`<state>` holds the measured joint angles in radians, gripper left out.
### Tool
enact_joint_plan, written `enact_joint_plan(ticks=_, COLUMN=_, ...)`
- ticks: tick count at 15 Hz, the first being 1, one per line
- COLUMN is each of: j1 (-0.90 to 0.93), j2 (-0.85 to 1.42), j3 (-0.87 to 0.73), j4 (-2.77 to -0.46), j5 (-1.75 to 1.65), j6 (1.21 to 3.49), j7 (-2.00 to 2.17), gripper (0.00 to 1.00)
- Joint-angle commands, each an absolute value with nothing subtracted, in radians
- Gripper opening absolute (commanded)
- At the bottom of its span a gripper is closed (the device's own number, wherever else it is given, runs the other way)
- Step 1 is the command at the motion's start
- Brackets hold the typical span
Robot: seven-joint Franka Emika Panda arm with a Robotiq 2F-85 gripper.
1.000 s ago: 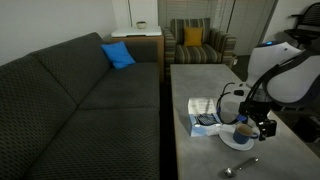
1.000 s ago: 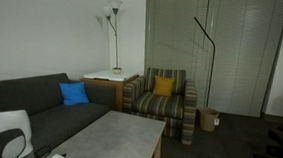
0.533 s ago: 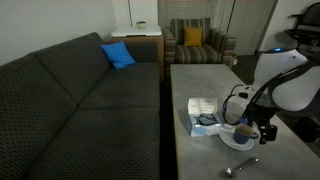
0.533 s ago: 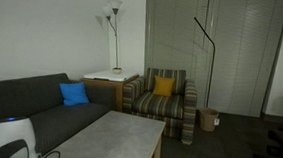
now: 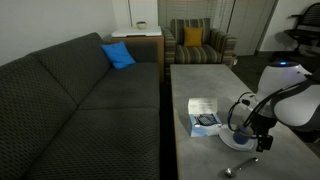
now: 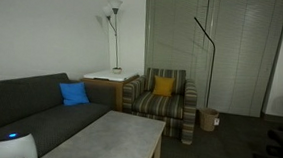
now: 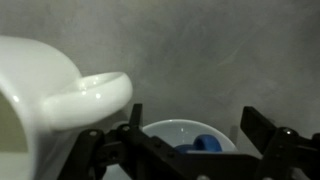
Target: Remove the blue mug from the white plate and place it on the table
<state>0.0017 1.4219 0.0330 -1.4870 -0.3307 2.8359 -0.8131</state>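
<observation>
Robotiq gripper with dark fingers point(image 7: 190, 112) is down over the small round white plate point(image 7: 160, 131) on the grey stone-look table point(image 5: 200, 80), fingers spread wide apart and gripping nothing. Small dark blue mug point(image 7: 205, 146) sits on the plate, below and beyond the tips of the two fingers. Only a sliver of blue shows in the wrist view, so handle direction and axis cannot be told there. In an exterior view the mug shows on the plate point(image 5: 236, 143), left of the gripper. Taller white mug point(image 7: 40, 100) stands just beside, its handle toward the plate.
</observation>
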Motion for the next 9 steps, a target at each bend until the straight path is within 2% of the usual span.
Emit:
enact_joint_plan(ticks=1, j1=-0.004, j2=1.426, j3=0.021, j4=-1.478, j5=-0.341, j6=2.874, j7=-0.764, gripper=1.0)
enact_joint_plan(ticks=9, j1=-0.011, j2=1.408, j3=0.031, j4=-1.464, j5=-0.368, j6=2.877, j7=-0.766, gripper=1.0)
